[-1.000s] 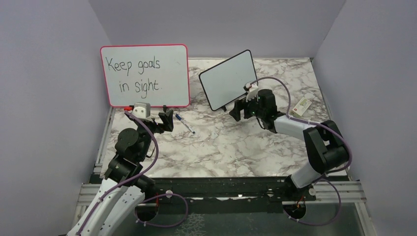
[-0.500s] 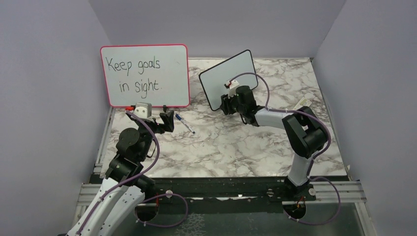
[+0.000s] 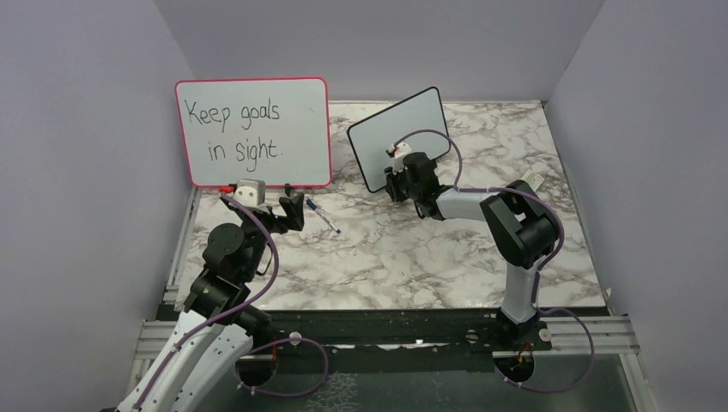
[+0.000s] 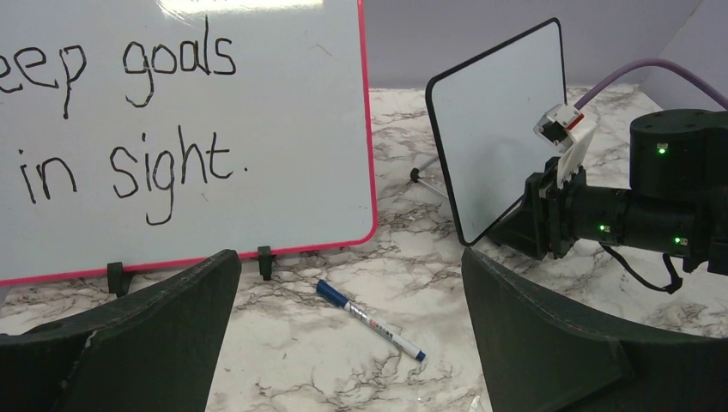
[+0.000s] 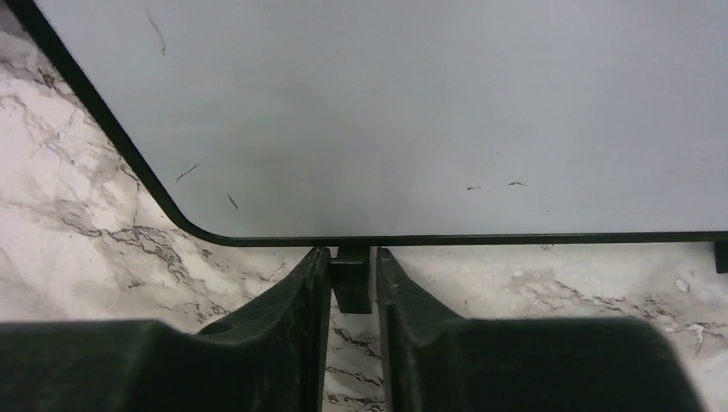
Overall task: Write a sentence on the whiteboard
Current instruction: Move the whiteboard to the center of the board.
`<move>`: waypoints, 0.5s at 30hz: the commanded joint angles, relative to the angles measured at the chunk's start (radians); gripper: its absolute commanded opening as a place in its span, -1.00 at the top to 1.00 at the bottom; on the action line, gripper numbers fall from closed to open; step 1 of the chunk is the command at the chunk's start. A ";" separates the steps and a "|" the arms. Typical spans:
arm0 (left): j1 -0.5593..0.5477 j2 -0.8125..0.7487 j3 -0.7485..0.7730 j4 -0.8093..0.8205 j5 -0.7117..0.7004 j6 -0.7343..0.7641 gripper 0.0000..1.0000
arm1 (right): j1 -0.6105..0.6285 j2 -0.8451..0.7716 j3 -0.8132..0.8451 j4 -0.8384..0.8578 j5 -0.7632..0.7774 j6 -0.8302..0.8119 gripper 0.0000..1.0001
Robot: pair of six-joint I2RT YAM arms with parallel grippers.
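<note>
Two boards stand far back: the pink-framed board (image 3: 253,133) left, the blank whiteboard (image 3: 399,137) right of it. One pen (image 3: 324,215) lies nearer. The right gripper (image 5: 350,257) seems clamped on one whiteboard foot (image 5: 350,287); the left gripper (image 3: 292,206) gapes wide.

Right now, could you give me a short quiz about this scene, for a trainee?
1. True or false: a sentence is already written on the black-framed whiteboard.
2. Which one lies on the table: A) cup, B) pen, C) spoon?
3. Fill in: the right gripper clamps the whiteboard's ____.
Key: 1 false; 2 B; 3 foot.
</note>
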 commanded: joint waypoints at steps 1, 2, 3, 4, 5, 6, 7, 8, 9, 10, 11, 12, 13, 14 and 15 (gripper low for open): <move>-0.006 0.005 -0.010 0.034 0.017 0.009 -0.98 | 0.011 0.028 0.026 -0.002 0.047 -0.003 0.49; -0.006 0.005 -0.011 0.034 0.016 0.010 -0.98 | 0.012 0.025 0.021 0.000 0.048 -0.002 0.58; -0.007 0.006 -0.011 0.035 0.016 0.009 -0.98 | 0.015 0.020 0.015 -0.001 0.050 -0.003 0.67; -0.007 0.006 -0.011 0.035 0.016 0.009 -0.98 | 0.020 0.013 0.009 -0.001 0.053 -0.003 0.75; -0.007 0.006 -0.011 0.036 0.016 0.010 -0.98 | 0.024 0.005 0.001 0.000 0.057 -0.001 0.83; -0.007 0.006 -0.011 0.037 0.016 0.010 -0.98 | 0.028 -0.005 -0.011 0.002 0.062 0.003 0.94; -0.007 0.006 -0.012 0.038 0.017 0.011 -0.98 | 0.033 -0.016 -0.024 0.002 0.067 0.008 0.98; -0.007 0.006 -0.012 0.038 0.017 0.011 -0.98 | 0.040 -0.027 -0.037 0.003 0.076 0.014 0.98; -0.007 0.005 -0.012 0.037 0.016 0.011 -0.98 | 0.046 -0.040 -0.053 0.004 0.087 0.021 0.99; -0.007 0.005 -0.012 0.037 0.017 0.010 -0.98 | 0.052 -0.053 -0.070 0.005 0.102 0.031 0.99; -0.007 0.004 -0.012 0.035 0.017 0.011 -0.98 | 0.062 -0.065 -0.088 0.007 0.115 0.038 0.99; -0.007 0.002 -0.012 0.036 0.017 0.010 -0.98 | 0.072 -0.079 -0.106 0.008 0.134 0.047 0.99; -0.007 0.001 -0.011 0.036 0.018 0.010 -0.98 | 0.083 -0.091 -0.124 0.010 0.153 0.058 0.99; -0.007 -0.001 -0.011 0.035 0.019 0.010 -0.98 | 0.093 -0.104 -0.145 0.012 0.167 0.065 0.99; -0.007 -0.005 -0.011 0.033 0.021 0.009 -0.98 | 0.102 -0.119 -0.163 0.012 0.185 0.078 0.99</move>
